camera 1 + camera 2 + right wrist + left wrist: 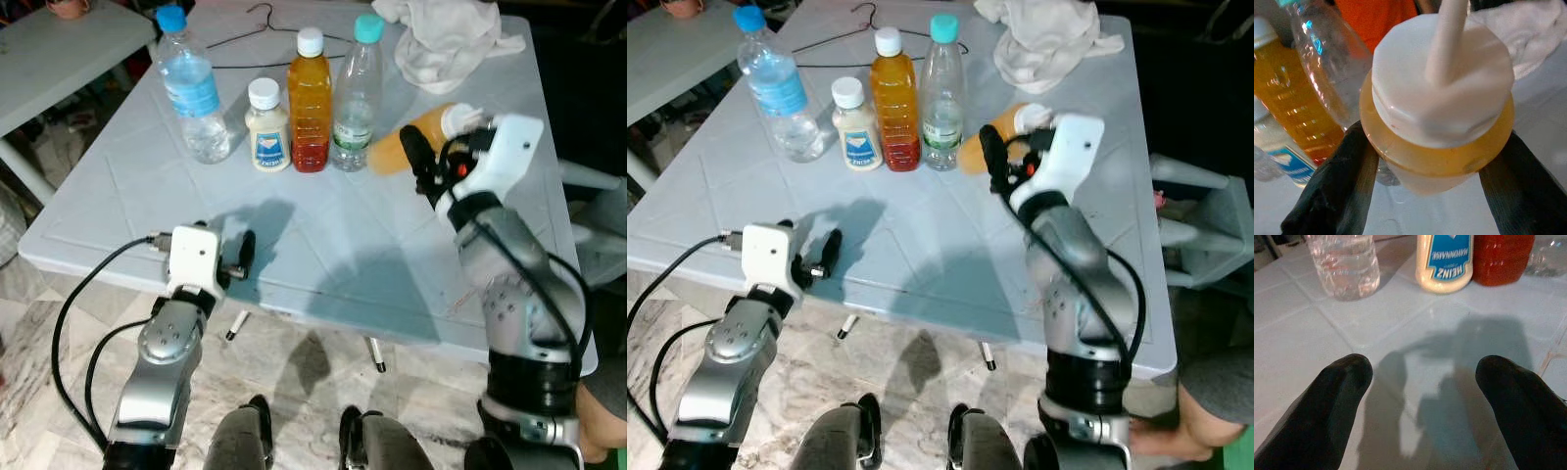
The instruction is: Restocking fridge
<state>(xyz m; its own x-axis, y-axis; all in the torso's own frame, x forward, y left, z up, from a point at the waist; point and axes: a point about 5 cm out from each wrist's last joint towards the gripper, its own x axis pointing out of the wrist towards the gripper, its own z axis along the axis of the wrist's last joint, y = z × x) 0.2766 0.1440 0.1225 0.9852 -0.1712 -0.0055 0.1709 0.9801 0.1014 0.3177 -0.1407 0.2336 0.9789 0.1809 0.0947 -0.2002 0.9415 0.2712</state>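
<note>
Right wrist view has the right gripper (pixel 1435 161) closed on an orange bottle (pixel 1437 147) with a white cap, one black finger on each side of its neck; from the head camera that bottle (pixel 416 139) is tilted above the pale blue table (pixel 323 245), just right of a standing row of four. That row runs from a water bottle (pixel 192 88) with a blue cap, through a mayonnaise jar (pixel 266 127) and an amber bottle (pixel 310 103), to a clear bottle (pixel 357 96) with a teal cap. Near the table's front edge the left gripper (pixel 1418 396) is down at the tabletop with its fingers spread wide and nothing between them, and a white cloth (pixel 446 39) and a wire hanger (pixel 260 29) lie at the far side.
</note>
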